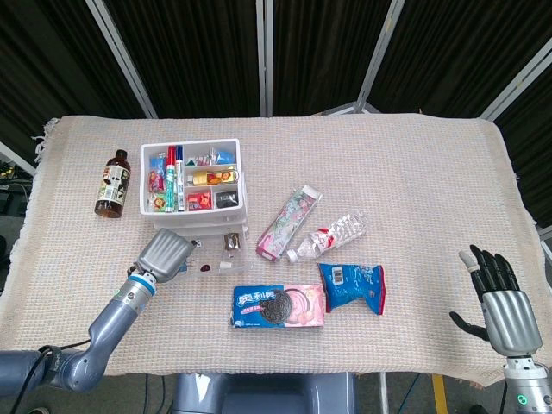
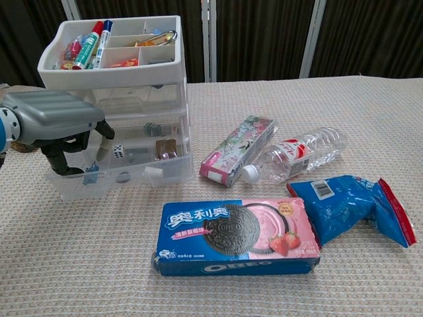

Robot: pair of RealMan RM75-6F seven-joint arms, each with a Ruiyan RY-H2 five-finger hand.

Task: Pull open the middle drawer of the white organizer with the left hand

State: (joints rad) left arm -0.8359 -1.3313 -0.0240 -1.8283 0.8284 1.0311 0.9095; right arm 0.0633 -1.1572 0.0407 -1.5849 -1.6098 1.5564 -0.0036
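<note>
The white organizer (image 1: 194, 145) (image 2: 112, 74) stands at the table's left, its top tray full of pens and small items. Below the tray a clear drawer (image 1: 220, 255) (image 2: 135, 164) sticks out toward me, with a die and a brown item inside. My left hand (image 1: 166, 255) (image 2: 56, 119) is at the drawer's left front, its dark fingers (image 2: 58, 157) curled down into the drawer. Which of the lower drawers it holds is hard to tell. My right hand (image 1: 500, 297) hangs open at the table's near right corner, far from everything.
A brown bottle (image 1: 112, 183) stands left of the organizer. Right of the drawer lie a toothpaste box (image 1: 289, 222) (image 2: 238, 150) and a water bottle (image 1: 332, 235) (image 2: 301, 153). An Oreo box (image 1: 278, 305) (image 2: 234, 234) and a blue snack bag (image 1: 354, 286) (image 2: 353, 210) lie nearer me.
</note>
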